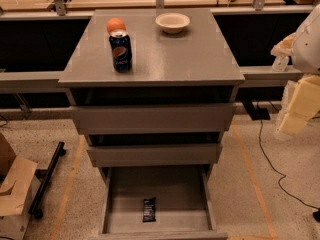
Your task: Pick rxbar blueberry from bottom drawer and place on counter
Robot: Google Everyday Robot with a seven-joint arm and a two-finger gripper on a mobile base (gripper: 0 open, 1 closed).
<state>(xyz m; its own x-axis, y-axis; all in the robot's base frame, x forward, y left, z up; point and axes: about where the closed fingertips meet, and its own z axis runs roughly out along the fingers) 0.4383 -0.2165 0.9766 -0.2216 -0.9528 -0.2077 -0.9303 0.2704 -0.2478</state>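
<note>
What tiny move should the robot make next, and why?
Probably swing the tool, now at the right edge beside the grey counter, down over the open grey bottom drawer: the small dark-wrapped snack bar lies there untouched.

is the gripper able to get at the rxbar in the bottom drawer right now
Probably yes: the bottom drawer is open and the rxbar blueberry lies uncovered near its front. The gripper hangs off to the right of the cabinet.

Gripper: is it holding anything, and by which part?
No hold shows. The gripper hangs at the right edge, beside the cabinet; the rxbar blueberry lies untouched in the open bottom drawer.
</note>
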